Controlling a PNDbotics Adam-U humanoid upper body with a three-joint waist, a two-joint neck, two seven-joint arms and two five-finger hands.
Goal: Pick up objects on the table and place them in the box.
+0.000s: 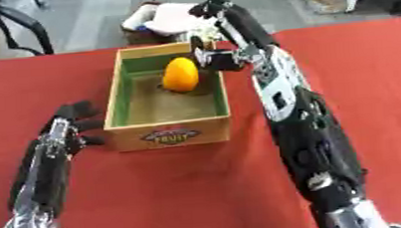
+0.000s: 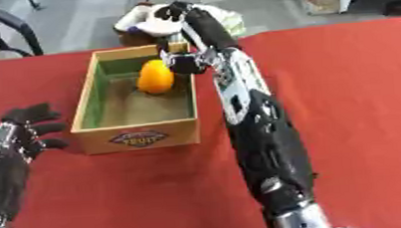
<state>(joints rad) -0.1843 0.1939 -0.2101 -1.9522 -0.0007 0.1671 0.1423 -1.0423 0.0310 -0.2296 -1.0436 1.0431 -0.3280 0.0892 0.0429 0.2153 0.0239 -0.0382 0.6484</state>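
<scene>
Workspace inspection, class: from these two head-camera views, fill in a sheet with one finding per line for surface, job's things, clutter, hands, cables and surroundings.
Surface: red tablecloth, nothing loose seen on it.
Job's things: wooden box with a fruit label; orange fruit inside, at the far end.
Clutter: nothing seen on the table.
Hands: right hand reaches beyond the box's far rim, fingers unclear; left hand rests open, left of the box.
Cables: nothing seen.
Surroundings: grey floor, chair, white items behind the table.

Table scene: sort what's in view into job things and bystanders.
Job:
box
orange fruit, already in the box
right hand, at the box's far rim
left hand, open beside the box

Bystanders:
chair
pile of stuff beyond the table
</scene>
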